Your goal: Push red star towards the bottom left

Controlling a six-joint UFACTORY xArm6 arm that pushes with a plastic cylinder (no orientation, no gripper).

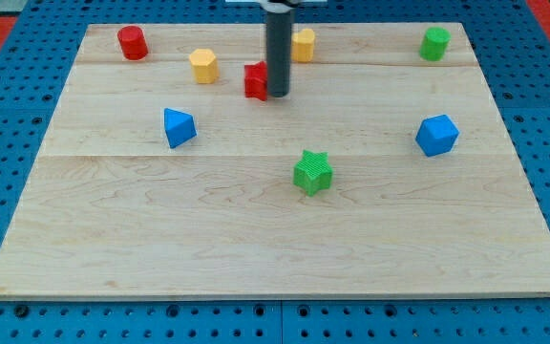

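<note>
The red star (pixel 255 81) lies near the view's top centre of the wooden board (pixel 275 239); its right side is hidden behind my rod. My tip (pixel 278 96) stands right against the star's right side, touching or nearly touching it. The rod rises straight up from there to the view's top edge.
A yellow hexagon block (pixel 203 65) is left of the star and a yellow block (pixel 303 44) is just right of the rod. A red cylinder (pixel 133 43) is top left, a green cylinder (pixel 435 43) top right. A blue triangle (pixel 179 127), a green star (pixel 312 173) and a blue cube (pixel 436 135) lie lower.
</note>
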